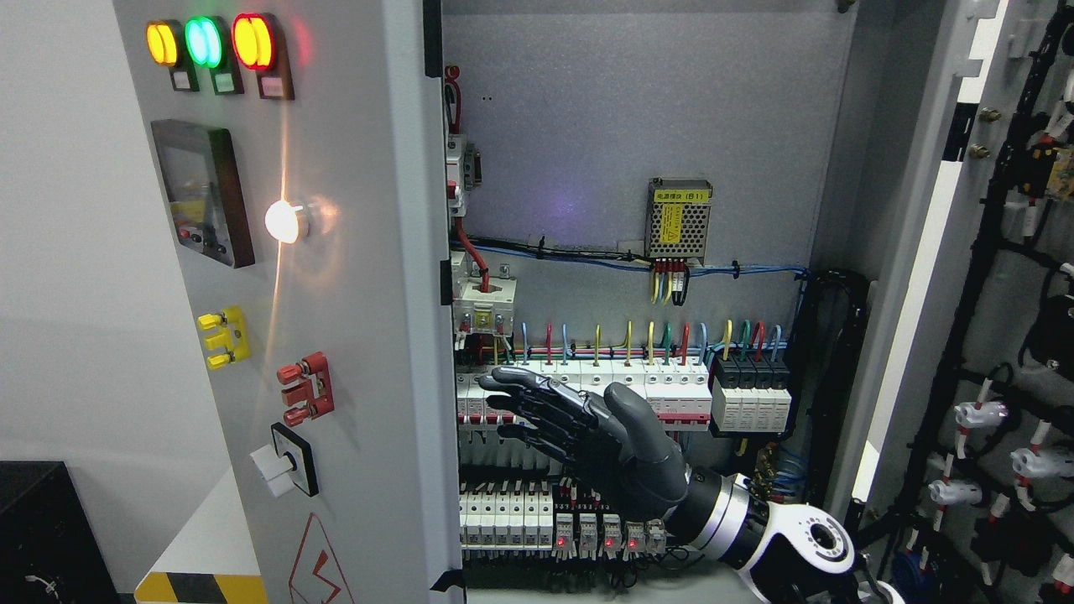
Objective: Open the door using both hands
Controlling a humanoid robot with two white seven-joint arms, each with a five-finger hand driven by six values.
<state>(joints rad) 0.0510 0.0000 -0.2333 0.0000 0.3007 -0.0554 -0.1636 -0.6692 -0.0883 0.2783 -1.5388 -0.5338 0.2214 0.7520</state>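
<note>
Doors stand open: left door partly swung out with its lamps and switches facing us, right door folded back at the far right. Opening isn't done yet. Right hand, fingers spread and empty, hovers before the breakers.

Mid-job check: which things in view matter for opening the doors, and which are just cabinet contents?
Job:
right hand, fingers spread, holding nothing
left door
right door, swung open

Not the job:
power supply
breaker rows
indicator lamps
rotary switch
</note>
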